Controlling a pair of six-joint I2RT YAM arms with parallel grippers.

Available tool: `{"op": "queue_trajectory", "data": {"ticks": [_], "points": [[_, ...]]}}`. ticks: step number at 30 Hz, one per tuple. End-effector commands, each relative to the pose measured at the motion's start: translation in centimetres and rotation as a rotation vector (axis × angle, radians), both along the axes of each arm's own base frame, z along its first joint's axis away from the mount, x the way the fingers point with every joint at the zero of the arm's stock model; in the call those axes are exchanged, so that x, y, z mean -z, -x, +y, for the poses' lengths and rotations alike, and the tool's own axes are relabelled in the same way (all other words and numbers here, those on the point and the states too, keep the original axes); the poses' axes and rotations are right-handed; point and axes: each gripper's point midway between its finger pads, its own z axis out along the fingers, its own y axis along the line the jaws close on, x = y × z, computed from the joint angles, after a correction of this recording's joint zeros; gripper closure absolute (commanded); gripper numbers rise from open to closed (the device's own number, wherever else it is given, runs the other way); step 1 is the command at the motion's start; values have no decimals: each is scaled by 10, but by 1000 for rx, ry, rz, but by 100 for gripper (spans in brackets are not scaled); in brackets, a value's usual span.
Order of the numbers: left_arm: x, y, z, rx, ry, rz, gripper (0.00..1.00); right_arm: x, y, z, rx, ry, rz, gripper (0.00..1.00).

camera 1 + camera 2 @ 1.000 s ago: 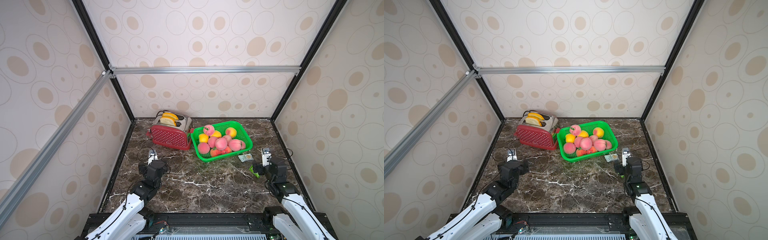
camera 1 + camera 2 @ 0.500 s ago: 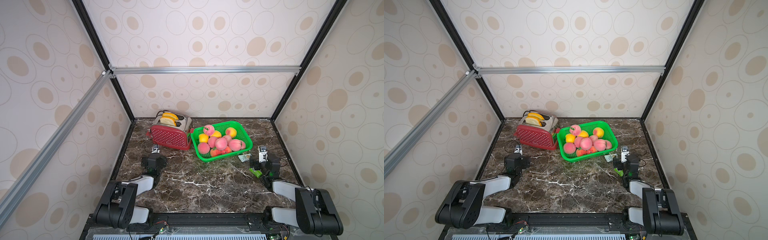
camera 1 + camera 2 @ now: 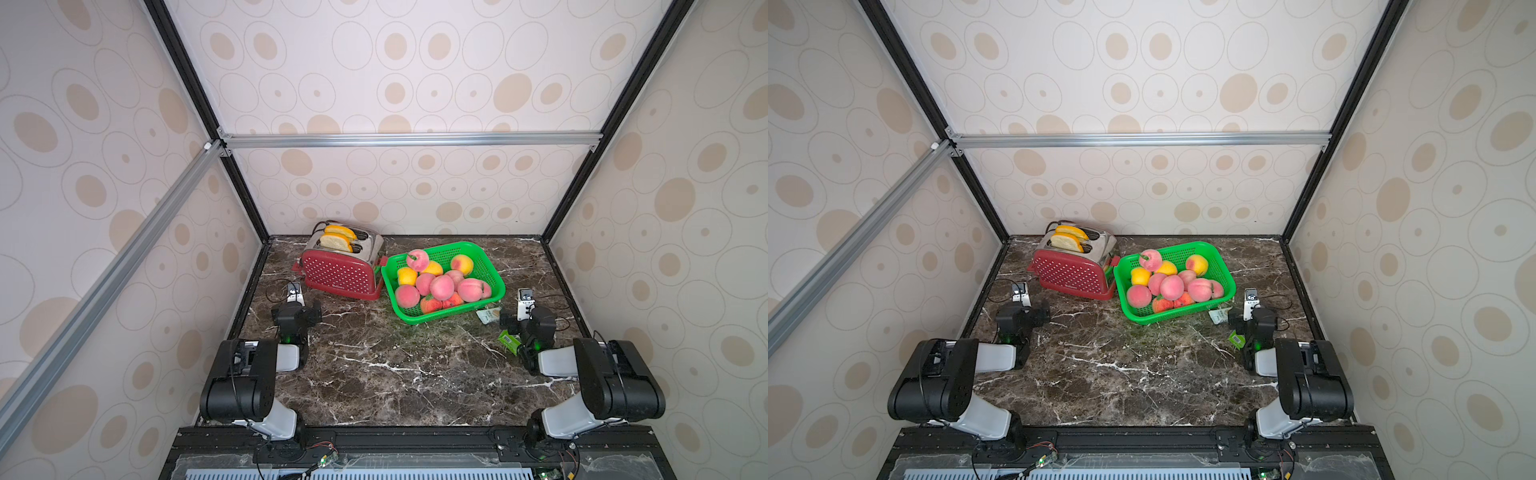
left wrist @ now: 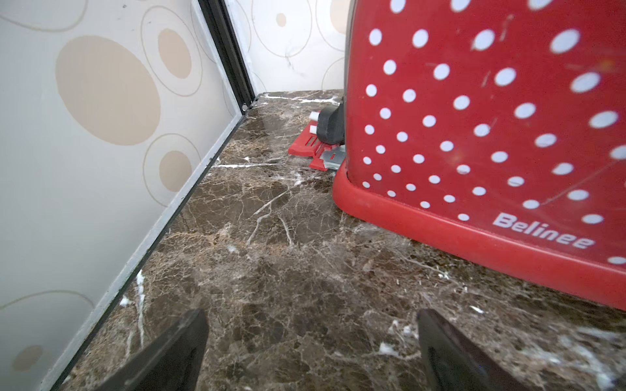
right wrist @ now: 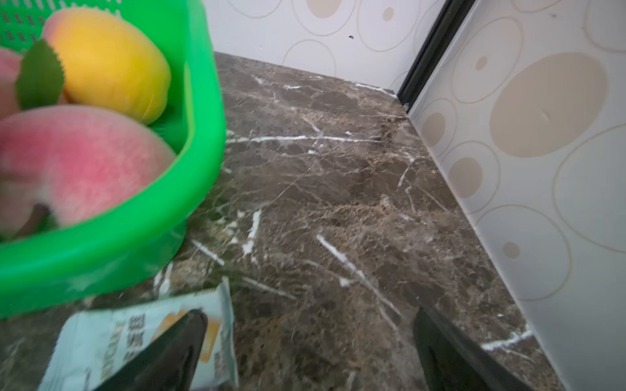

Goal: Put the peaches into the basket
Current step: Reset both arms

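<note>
The peaches (image 3: 441,286) all lie heaped in the green basket (image 3: 457,251) at the back of the table (image 3: 395,365), none outside it; both arms have folded back low, left tool (image 4: 310,338) and right tool (image 5: 310,338) gaping wide and empty, so the job looks done

Left arm (image 3: 245,374) and right arm (image 3: 615,378) have folded down.

— What can't you trust here?
— In the right wrist view the basket (image 5: 206,118) runs off the frame. Its peaches (image 5: 78,159) are blurred, and the right gripper (image 5: 310,315) finger (image 5: 162,355) covers part of the pale packet (image 5: 101,338).
— And from above?
— Upper peaches hide lower ones, so you can't count them.
</note>
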Motion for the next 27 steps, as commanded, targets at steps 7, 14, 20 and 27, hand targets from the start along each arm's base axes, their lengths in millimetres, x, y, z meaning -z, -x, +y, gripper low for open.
{"op": "queue_trajectory", "data": {"ticks": [7, 14, 20, 27], "points": [[-11, -8, -1, -14, -12, -30, 1, -8, -9, -14, 97, 6, 7, 0], [-11, -9, 6, -64, -18, -15, 1, -8, -9, -13, 99, 15, 12, 0], [-12, -8, 6, -64, -18, -20, 1, -7, -10, -13, 99, 17, 16, 0], [-11, -8, 5, -63, -18, -18, 1, -8, -9, -13, 97, 17, 13, 0]]}}
